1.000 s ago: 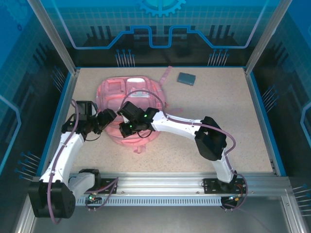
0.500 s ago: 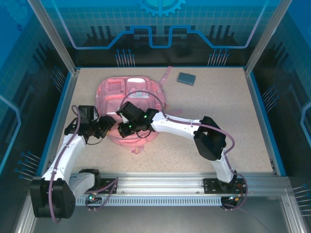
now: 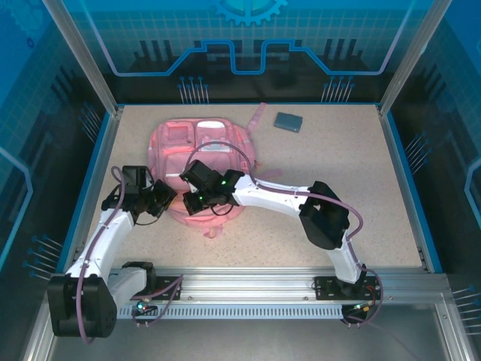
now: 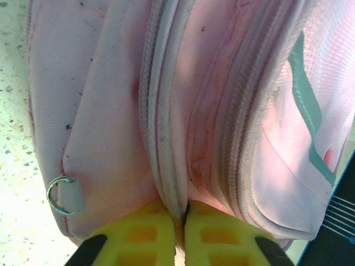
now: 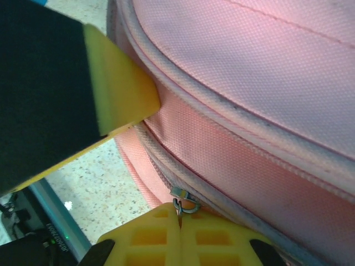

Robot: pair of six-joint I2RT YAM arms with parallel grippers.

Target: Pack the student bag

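The student bag [image 3: 197, 150], a pink backpack, lies flat at the table's left middle. My left gripper [image 3: 165, 197] is at the bag's near left edge. In the left wrist view its yellow fingers [image 4: 145, 233] are shut on a fold of pink fabric beside the zip seam [image 4: 166, 138]. My right gripper [image 3: 197, 201] sits just right of it on the bag's near edge. In the right wrist view it [image 5: 180, 216] is shut on the metal ring of a zip pull [image 5: 183, 200]. The left gripper's yellow finger [image 5: 122, 91] shows close by at upper left.
A flat dark blue book [image 3: 288, 122] lies at the back, right of the bag. A pink strap [image 3: 258, 114] trails toward it. A metal D-ring [image 4: 60, 194] hangs at the bag's corner. Bare speckled tabletop [image 3: 338, 165] spreads to the right.
The left gripper has closed from open onto the bag's edge fabric and shifted slightly nearer. The right gripper stays shut at the zip pull, barely moved.
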